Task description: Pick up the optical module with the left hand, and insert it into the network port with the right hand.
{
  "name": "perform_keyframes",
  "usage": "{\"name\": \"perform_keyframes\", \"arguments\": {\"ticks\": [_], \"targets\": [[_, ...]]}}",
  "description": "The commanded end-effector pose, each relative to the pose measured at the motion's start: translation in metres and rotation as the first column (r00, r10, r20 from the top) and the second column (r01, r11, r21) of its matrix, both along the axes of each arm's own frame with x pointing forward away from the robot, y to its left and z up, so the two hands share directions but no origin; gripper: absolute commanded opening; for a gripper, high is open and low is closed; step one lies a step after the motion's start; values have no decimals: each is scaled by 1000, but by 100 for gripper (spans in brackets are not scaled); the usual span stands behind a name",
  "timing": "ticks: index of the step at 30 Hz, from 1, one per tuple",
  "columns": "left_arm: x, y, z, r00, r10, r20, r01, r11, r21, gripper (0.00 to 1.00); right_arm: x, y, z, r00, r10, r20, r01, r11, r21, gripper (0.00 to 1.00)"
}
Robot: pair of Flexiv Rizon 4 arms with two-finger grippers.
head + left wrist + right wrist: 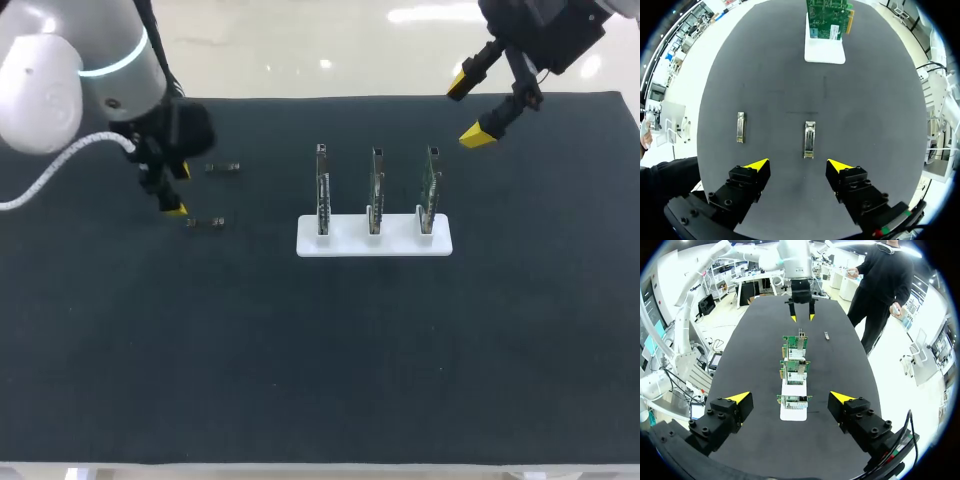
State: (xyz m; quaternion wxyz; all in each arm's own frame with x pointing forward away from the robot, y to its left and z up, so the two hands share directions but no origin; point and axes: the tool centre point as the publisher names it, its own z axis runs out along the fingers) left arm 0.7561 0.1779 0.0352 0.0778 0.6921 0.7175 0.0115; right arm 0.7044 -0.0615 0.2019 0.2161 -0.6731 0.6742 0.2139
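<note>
Left gripper [800,167] is open, fingers spread and holding nothing, low over the black table mat [300,350]; one small silver metal optical module [809,140] lies flat just ahead of the gap between its fingers, and a second silver module [741,127] lies off to one side. Right gripper [470,110] is also open and empty, raised near the white stand [373,238] holding three upright green circuit boards [374,190].

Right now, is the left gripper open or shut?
Open. The left gripper has its tips wide apart; the module lies ahead, untouched.
</note>
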Motion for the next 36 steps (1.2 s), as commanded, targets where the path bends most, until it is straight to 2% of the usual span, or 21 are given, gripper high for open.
{"name": "perform_keyframes", "arguments": {"ticks": [1, 13, 18, 36], "targets": [[8, -7, -9, 1000, 1, -17, 0, 1000, 17, 100, -1, 0, 0, 1000, -1, 1, 1, 1000, 0, 100], [8, -9, -27, 996, 28, -80, -21, 997, 77, 100, -1, 0, 0, 1000, -1, 1, 1, 1000, 0, 100], [7, -8, -35, 996, 31, -81, -24, 996, 84, 100, -1, 0, 0, 1000, -1, 1, 1, 1000, 0, 100], [-5, -11, -42, 996, 21, -85, -15, 997, 71, 100, -1, 0, 0, 1000, -1, 1, 1, 1000, 0, 100]]}}
